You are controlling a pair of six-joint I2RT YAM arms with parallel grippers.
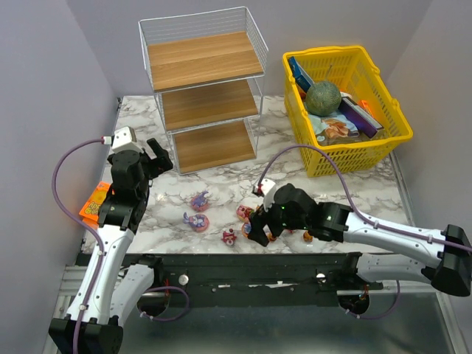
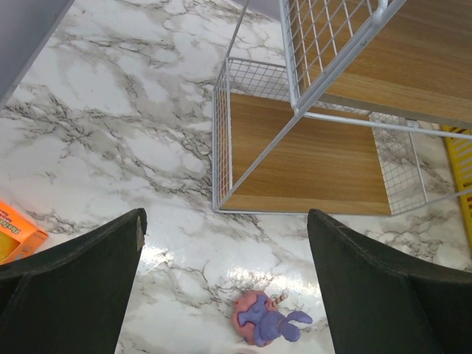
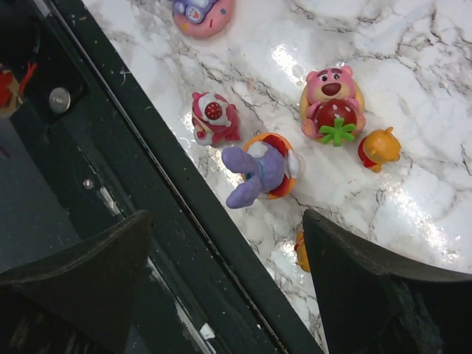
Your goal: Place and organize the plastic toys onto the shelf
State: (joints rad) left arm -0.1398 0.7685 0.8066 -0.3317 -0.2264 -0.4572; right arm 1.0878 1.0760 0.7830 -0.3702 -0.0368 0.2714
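The shelf (image 1: 203,88) (image 2: 317,155), white wire with three wooden boards, stands at the back of the marble table. Its boards show nothing on them. Several plastic toys lie near the front edge: a pink-purple one (image 1: 200,200) (image 2: 265,318), a pink disc one (image 1: 197,221) (image 3: 203,13), a red-white one (image 1: 230,236) (image 3: 212,118), a purple-orange one (image 3: 262,169), a pink bear with a strawberry (image 3: 332,99) and a small orange one (image 1: 308,236) (image 3: 380,147). My left gripper (image 1: 158,157) (image 2: 225,214) hangs open above the table before the shelf. Over the front toys my right gripper (image 1: 258,227) (image 3: 225,221) is open and holds nothing.
A yellow lattice basket (image 1: 383,110) at the back right holds a green ball (image 1: 323,96) and packets. A flat orange packet (image 1: 94,203) (image 2: 18,230) lies at the table's left edge. A black rail (image 3: 147,184) runs along the front edge, under the right gripper.
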